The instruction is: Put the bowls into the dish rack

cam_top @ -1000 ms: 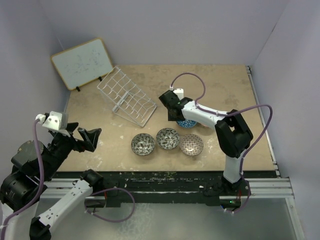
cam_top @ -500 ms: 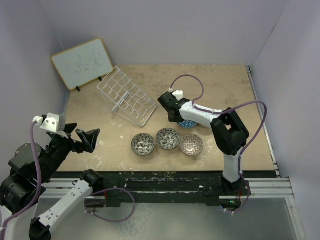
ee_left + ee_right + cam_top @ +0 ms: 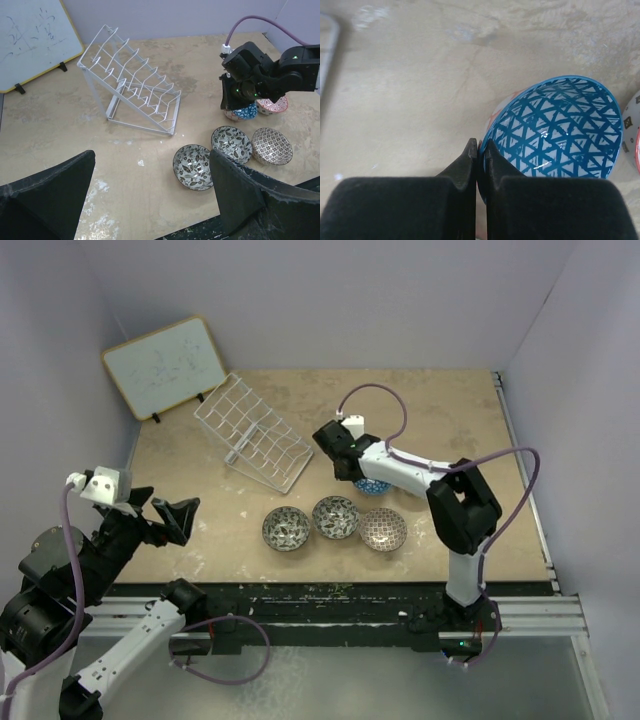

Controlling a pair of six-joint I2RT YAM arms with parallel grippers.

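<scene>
The left pincer is closest to the arms. It hangs over the table with its two fingers spread wide, and there is nothing between them.

A little further out, three bowls sit in a row, open side up. They are the flower bowl, the grey bowl and the brown bowl.

Behind that row is the blue bowl. The right pincer is squeezed shut on its thin rim. It looks like one finger is inside and one is outside. The bowl leans a bit, and I cannot tell if it is off the table. Right beside it is a red-edged bowl, partly hidden by the arm.

Further back stands the dish rack. It is made of white wire, it slants, and it has no bowls in it yet. The whiteboard leans on the wall at the very back.

The bowls look hard and shiny, like cups. They will not bend, but I think they could chip or crack if they drop or bang on the wire. They are small, so they are likely light. The shiny skin may be slippery, and a bowl held by one spot on its rim may swing or slide out. The rim is the best place to grab, with one finger pushed well down inside. I would carry it slowly and set it gently on its edge between the wires
</scene>
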